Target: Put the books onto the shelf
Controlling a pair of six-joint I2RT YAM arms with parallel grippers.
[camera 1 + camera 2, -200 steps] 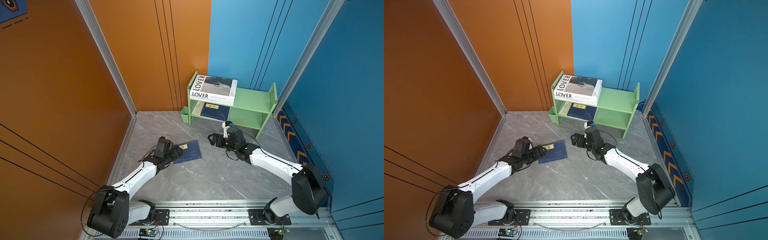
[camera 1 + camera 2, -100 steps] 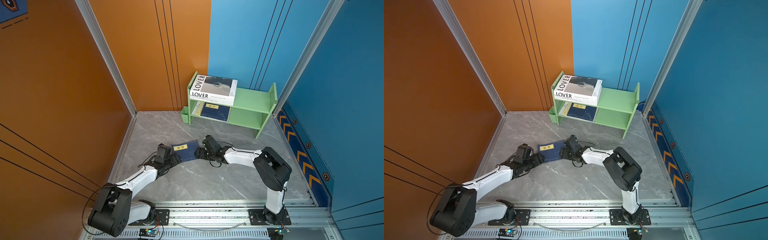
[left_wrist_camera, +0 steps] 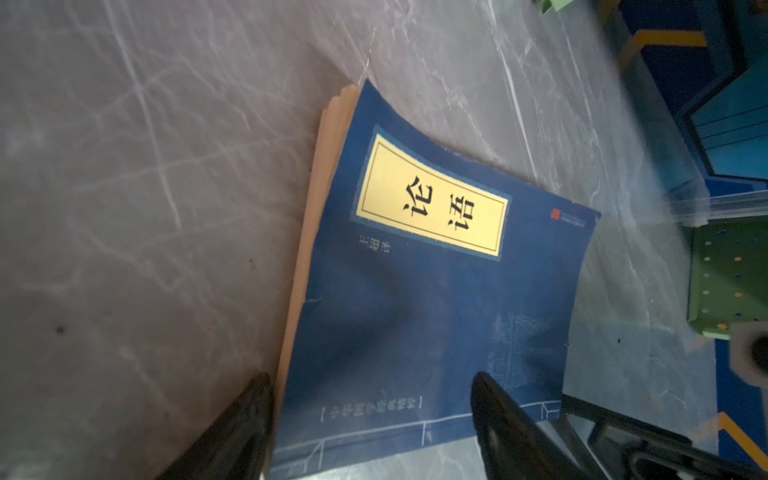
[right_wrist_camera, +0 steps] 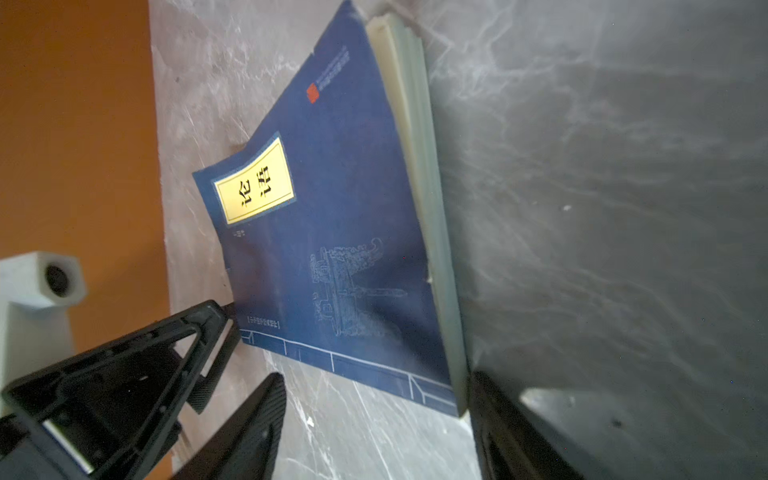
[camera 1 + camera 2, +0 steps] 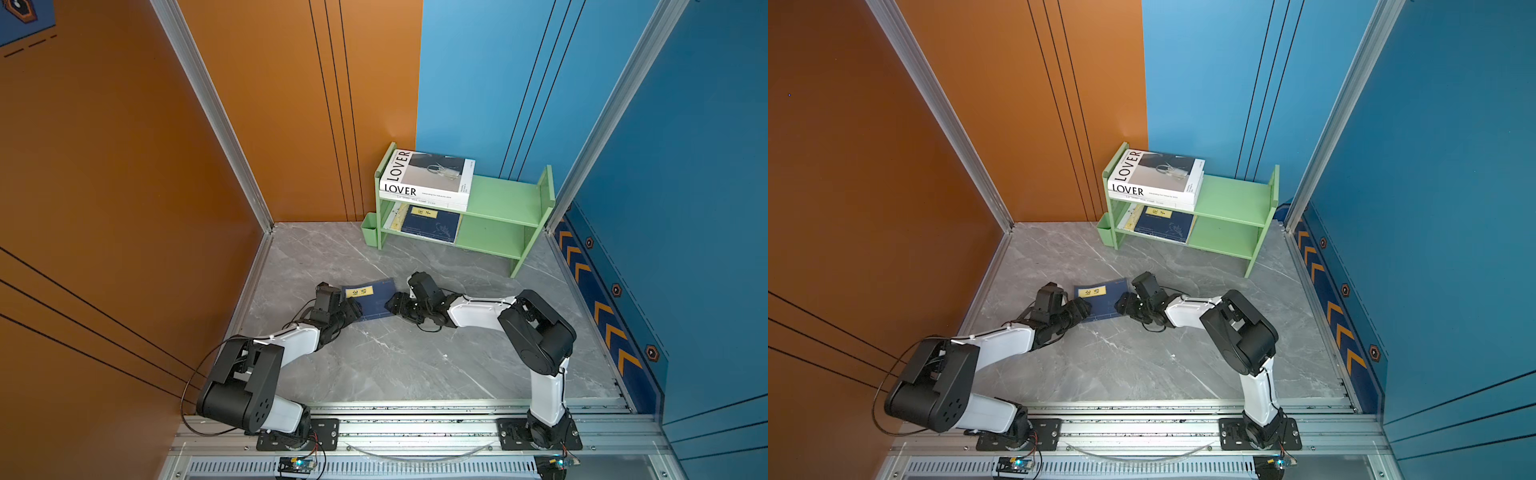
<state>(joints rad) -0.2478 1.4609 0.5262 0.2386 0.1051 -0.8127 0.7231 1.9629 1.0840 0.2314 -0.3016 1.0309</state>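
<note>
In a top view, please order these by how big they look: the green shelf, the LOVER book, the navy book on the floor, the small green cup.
Largest to smallest:
1. green shelf
2. LOVER book
3. navy book on the floor, one corner hidden
4. small green cup

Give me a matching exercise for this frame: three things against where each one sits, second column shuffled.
Things
1. LOVER book
2. 论语 book
3. green cup

Places
a. on the grey tabletop, in front of the shelf
b. on the outside of the shelf's end panel, low down
c. topmost on the shelf's upper tier

Pairs: 1-c, 2-a, 3-b.
</note>
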